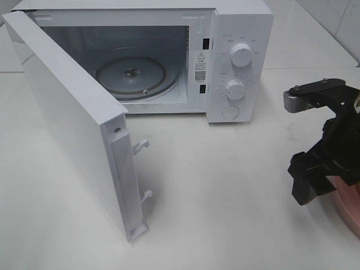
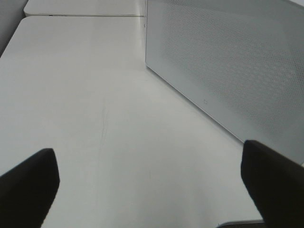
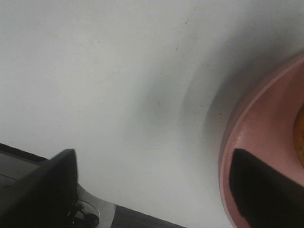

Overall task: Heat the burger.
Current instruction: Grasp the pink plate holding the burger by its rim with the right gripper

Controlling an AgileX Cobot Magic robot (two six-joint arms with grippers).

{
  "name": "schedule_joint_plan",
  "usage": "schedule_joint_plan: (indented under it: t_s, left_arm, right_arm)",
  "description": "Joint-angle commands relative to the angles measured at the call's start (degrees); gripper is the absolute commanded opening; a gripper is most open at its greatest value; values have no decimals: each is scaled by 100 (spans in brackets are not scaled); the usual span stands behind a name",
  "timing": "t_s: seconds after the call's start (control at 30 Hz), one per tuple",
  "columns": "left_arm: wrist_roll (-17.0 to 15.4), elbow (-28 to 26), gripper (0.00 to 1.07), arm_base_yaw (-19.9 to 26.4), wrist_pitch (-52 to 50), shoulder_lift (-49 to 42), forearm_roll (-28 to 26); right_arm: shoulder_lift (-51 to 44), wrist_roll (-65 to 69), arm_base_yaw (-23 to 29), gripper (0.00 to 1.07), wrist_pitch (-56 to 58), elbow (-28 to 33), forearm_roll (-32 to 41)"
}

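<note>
Only a thin golden-brown sliver of the burger (image 3: 301,130) shows, at the frame edge of the right wrist view, on the pink plate (image 3: 256,137). In the high view my right gripper (image 1: 308,188) hides the burger and stands over the plate's (image 1: 350,216) near-left rim at the table's right edge. My right gripper (image 3: 152,190) is open. One finger (image 3: 266,190) is over the plate's rim and the other (image 3: 40,190) is over bare table. My left gripper (image 2: 152,190) is open over empty table beside the microwave's perforated open door (image 2: 228,61). It is outside the high view.
The white microwave (image 1: 239,34) stands at the back with its door (image 1: 73,112) swung wide open toward the front left. Its glass turntable (image 1: 132,76) is bare. Two knobs (image 1: 242,54) sit on its right panel. White table (image 1: 225,197) lies between microwave and plate.
</note>
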Motion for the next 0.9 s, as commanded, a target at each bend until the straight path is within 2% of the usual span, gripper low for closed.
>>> schedule_joint_plan:
  t_s: [0.03, 0.27, 0.7, 0.9]
  left_arm:
    - [0, 6, 96, -34, -86, -97, 0]
    - [0, 6, 96, -34, -86, -97, 0]
    - [0, 6, 96, -34, -86, -97, 0]
    - [0, 6, 96, -34, -86, -97, 0]
  right_arm:
    - [-46, 132, -201, 102, 63, 40, -258]
    - [69, 241, -602, 96, -390, 533, -476]
    - [733, 521, -602, 91, -1444, 1077, -527]
    - [1169, 917, -602, 89, -1879, 1146, -980]
